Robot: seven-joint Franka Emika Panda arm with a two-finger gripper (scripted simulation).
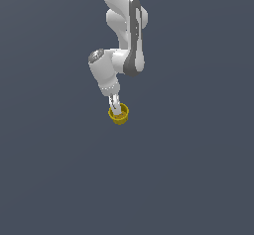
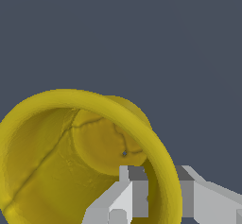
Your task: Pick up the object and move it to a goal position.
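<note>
Fingers (image 2: 133, 194): pinching the rim wall of the yellow cup (image 1: 119, 114), one inside, one outside. Cup: centre of exterior frame, below white arm (image 1: 121, 35); apparently lifted, support unclear.

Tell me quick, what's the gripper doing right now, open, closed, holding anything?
Gripper: closed on the rim wall of the yellow cup, one finger inside, one outside.

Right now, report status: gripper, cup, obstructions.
Gripper shut on yellow cup, one finger inside the rim, one outside the wall. Cup's opening faces the wrist camera. Nothing else in view around it.
</note>
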